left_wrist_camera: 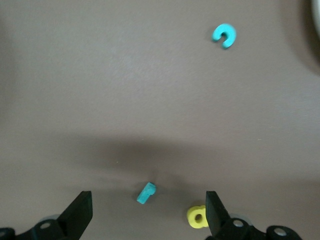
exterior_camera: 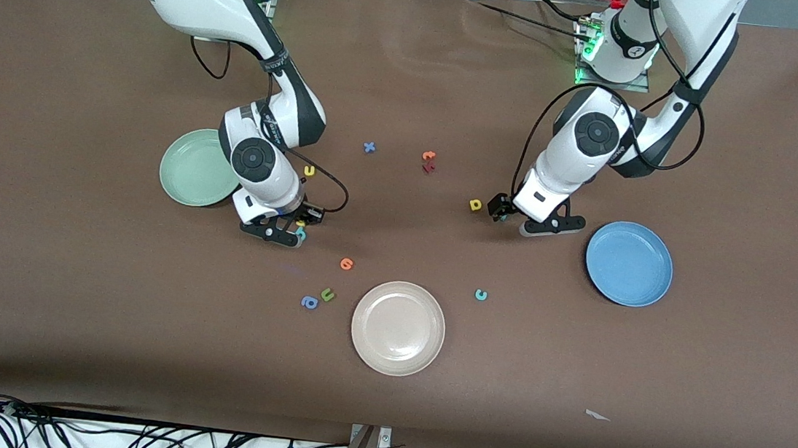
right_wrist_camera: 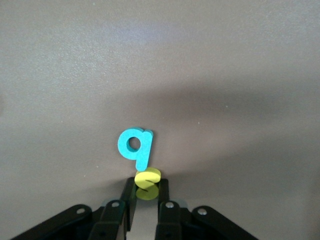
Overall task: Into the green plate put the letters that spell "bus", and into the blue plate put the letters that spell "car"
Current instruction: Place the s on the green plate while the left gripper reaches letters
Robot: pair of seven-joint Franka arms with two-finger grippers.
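My right gripper [right_wrist_camera: 147, 189] is shut on the yellow "s" [right_wrist_camera: 147, 184], low over the table beside the green plate [exterior_camera: 196, 168]. The teal "b" [right_wrist_camera: 135, 146] lies flat, touching the "s". The yellow "u" [exterior_camera: 310, 170] lies farther from the front camera, next to that plate. My left gripper [left_wrist_camera: 147, 201] hangs open well above the table between the yellow D-like letter [left_wrist_camera: 197, 216] and the blue plate [exterior_camera: 629, 264]. The thin teal piece [left_wrist_camera: 146, 193] lies below its fingers, untouched. The teal "c" [exterior_camera: 481, 295] lies nearer the front camera.
A beige-white plate [exterior_camera: 398, 328] sits nearest the front camera. An orange letter [exterior_camera: 346, 263], a green "u" [exterior_camera: 327, 295] and a blue "a" [exterior_camera: 309, 302] lie beside it. A blue "x" [exterior_camera: 370, 147] and orange and red letters [exterior_camera: 428, 161] lie mid-table.
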